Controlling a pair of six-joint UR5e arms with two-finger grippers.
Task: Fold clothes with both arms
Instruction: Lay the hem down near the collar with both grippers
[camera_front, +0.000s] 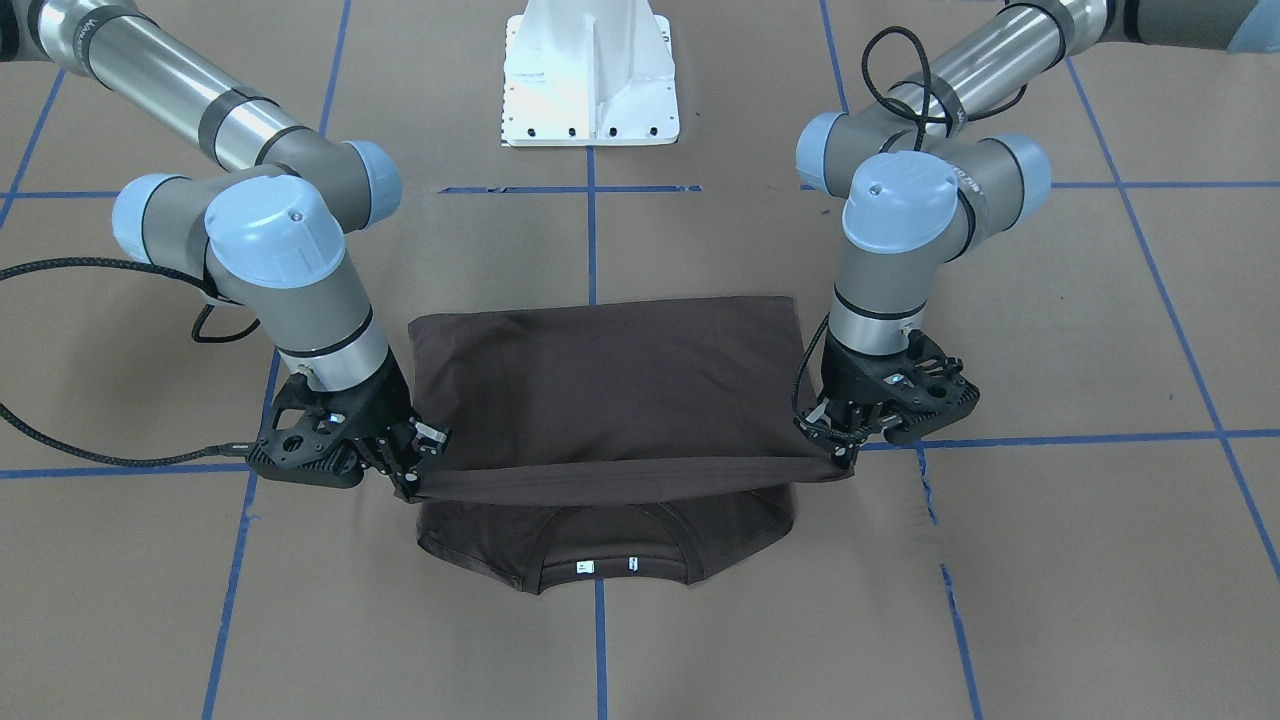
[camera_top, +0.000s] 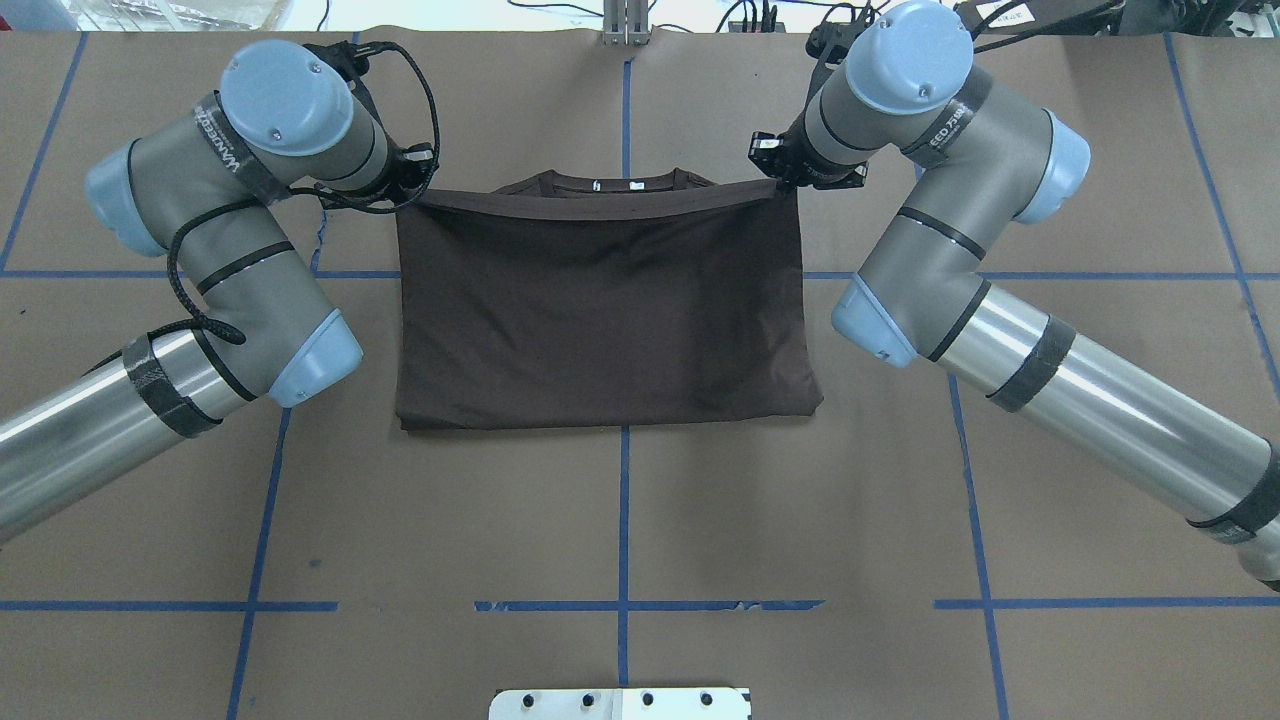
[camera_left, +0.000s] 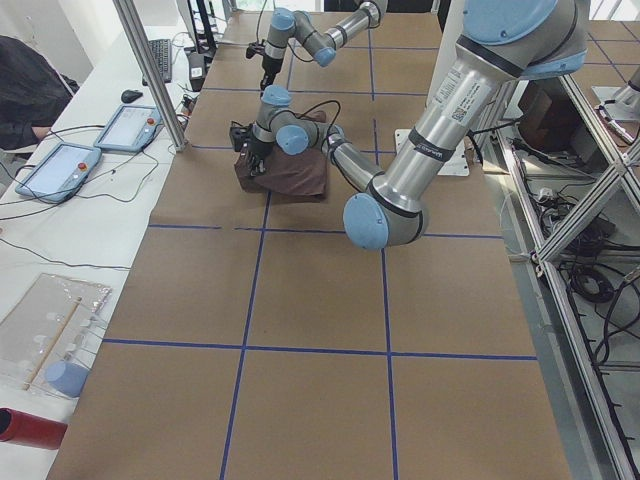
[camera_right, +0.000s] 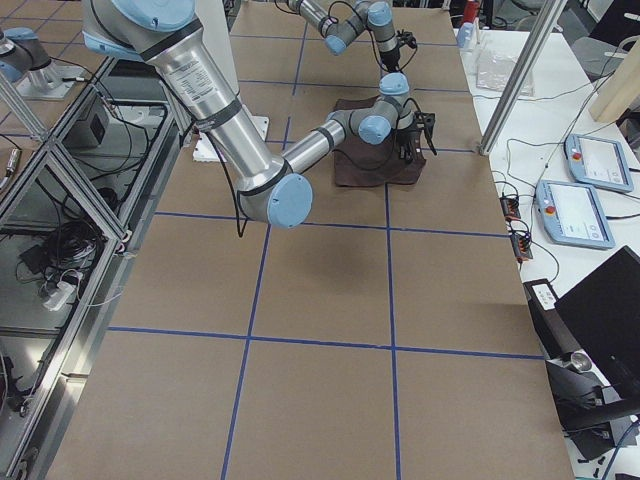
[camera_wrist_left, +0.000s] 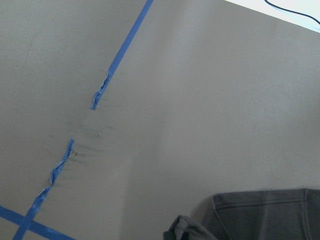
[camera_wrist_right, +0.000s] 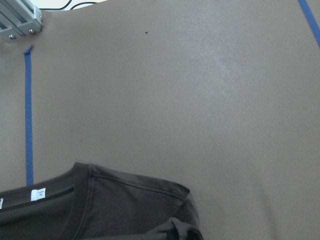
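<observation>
The dark brown short-sleeved T-shirt (camera_front: 600, 380) lies folded on the brown paper-covered desk (camera_front: 1050, 330). The black left gripper (camera_front: 845, 455) and the black right gripper (camera_front: 410, 487) each pinch one end of the shirt's lifted edge. That edge is stretched taut just above the ribbed collar (camera_front: 610, 572).

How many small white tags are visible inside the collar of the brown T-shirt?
2. Both sit side by side inside the collar of the T-shirt: the wider tag toward the robot's right, the narrower tag toward its left. Others may be hidden under the fold.
</observation>
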